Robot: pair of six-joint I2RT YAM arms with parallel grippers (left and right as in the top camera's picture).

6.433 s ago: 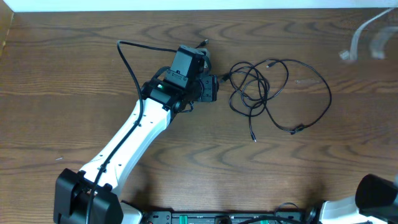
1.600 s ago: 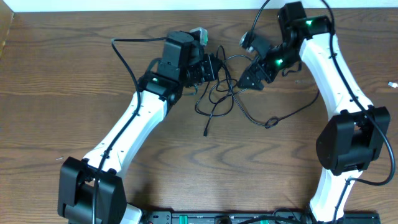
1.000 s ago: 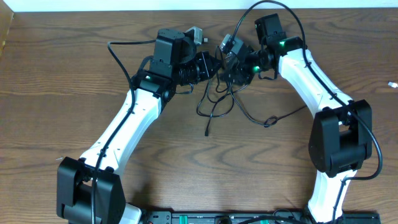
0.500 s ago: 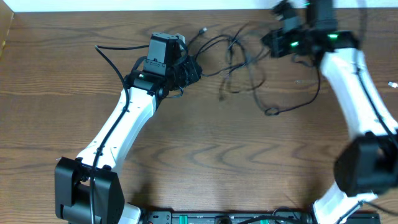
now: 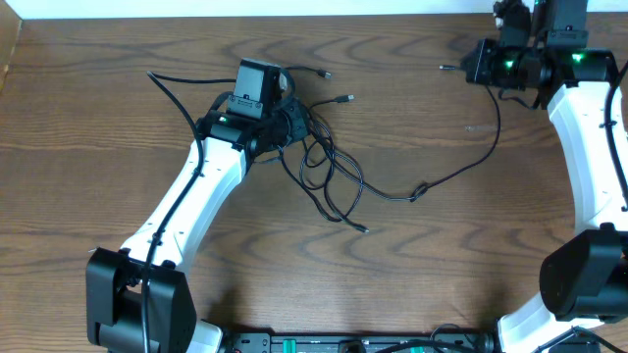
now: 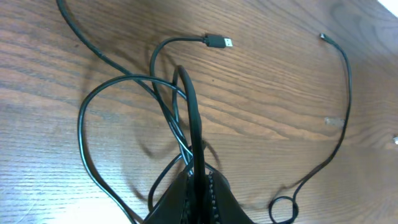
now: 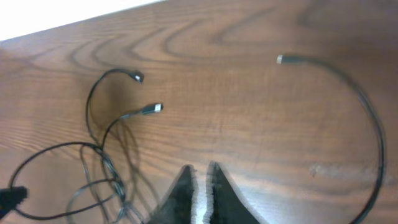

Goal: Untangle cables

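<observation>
**Two-arm manipulator: outward appearance**

Left arm [image 5: 201,191] and right arm [image 5: 589,147]: glossy white links joined by black housings, with small green indicator lights beside each wrist. A thick black cable [image 5: 175,98] runs along the left arm's link and loops free behind its tool. Left tool [image 6: 198,186]: black tapered fingers, ribbed inside. Right tool [image 7: 200,186]: black fingers, pale inner faces.

**Robotics laboratory bench.** Two white robot arms with black joints, the left arm [image 5: 196,201] and the right arm [image 5: 589,147], work over a wood-grain table [image 5: 412,275]. Small green indicator lights glow on the wrist just behind the left gripper [image 5: 296,124] and the right gripper [image 5: 473,69]. Well behind both grippers, at the arm bases, a black mounting rail [image 5: 343,343] carries green connectors. Beyond the grippers a plain white strip [image 5: 294,8] borders the table.
</observation>
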